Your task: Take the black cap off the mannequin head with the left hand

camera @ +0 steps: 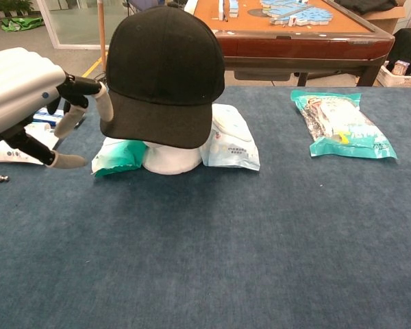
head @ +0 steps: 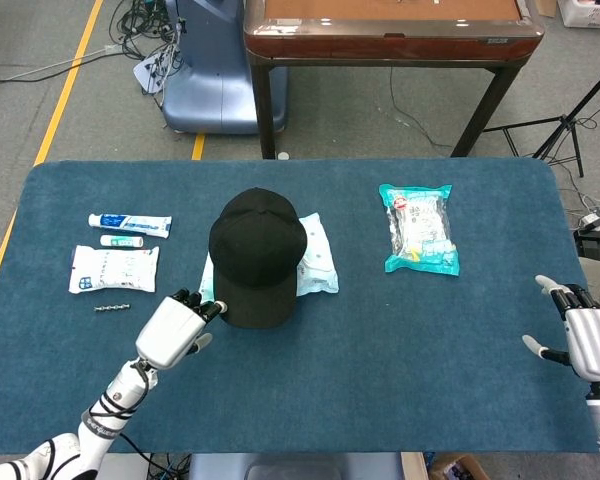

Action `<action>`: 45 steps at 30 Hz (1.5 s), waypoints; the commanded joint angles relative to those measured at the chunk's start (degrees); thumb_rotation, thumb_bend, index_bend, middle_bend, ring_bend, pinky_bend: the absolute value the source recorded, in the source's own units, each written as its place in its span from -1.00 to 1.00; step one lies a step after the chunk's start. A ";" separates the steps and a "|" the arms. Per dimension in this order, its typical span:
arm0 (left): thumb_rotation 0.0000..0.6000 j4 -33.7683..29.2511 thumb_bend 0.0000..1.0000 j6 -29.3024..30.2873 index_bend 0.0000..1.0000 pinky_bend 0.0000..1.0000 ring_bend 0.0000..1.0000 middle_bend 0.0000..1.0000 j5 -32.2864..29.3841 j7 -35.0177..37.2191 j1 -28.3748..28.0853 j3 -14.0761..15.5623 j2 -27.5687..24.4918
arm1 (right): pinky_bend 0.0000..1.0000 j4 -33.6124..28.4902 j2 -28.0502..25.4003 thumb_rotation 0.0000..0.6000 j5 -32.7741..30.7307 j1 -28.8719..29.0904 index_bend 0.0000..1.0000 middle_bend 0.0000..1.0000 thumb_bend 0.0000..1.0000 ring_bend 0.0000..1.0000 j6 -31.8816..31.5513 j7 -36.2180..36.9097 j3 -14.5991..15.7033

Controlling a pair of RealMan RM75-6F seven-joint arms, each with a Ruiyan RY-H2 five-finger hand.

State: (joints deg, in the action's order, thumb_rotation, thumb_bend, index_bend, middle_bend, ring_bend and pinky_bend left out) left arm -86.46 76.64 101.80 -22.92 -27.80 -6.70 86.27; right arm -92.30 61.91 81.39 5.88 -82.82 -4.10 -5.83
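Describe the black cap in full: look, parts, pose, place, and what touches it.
The cap is a plain black baseball cap, matte fabric by its look, with a rounded crown and a curved brim pointing toward the robot and sloping down. It sits on the white mannequin head, hiding all but the base, mid-table between two pale packets. The left hand is at the brim's left edge with fingertips at or just touching it; no grip is visible.

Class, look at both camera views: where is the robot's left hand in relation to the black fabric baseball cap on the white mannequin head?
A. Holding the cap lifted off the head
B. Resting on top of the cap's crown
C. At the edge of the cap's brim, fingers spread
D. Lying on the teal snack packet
C: the left hand reaches the brim of the black fabric baseball cap with its fingers apart, and the cap sits on the white mannequin head.
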 commanded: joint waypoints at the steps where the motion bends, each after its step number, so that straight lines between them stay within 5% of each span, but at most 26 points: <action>1: 1.00 1.64 -1.00 0.83 -0.10 0.15 0.12 0.55 0.66 1.23 -0.78 -0.07 1.22 | 0.00 -0.01 -0.02 1.00 0.07 0.00 -0.59 -0.34 -0.74 -0.53 0.00 0.04 0.03; 45: 1.00 11.27 -1.00 8.74 0.02 0.24 0.22 0.66 -0.42 5.35 -4.78 -2.13 11.83 | 0.00 0.30 -0.05 1.00 -0.29 0.18 -0.59 -0.34 -0.74 -0.53 0.58 0.28 -0.05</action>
State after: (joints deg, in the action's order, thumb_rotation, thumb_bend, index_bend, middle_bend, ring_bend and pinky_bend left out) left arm -75.41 85.03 101.39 -17.99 -32.59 -8.70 97.87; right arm -92.00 61.87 81.11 6.05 -82.24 -3.82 -5.88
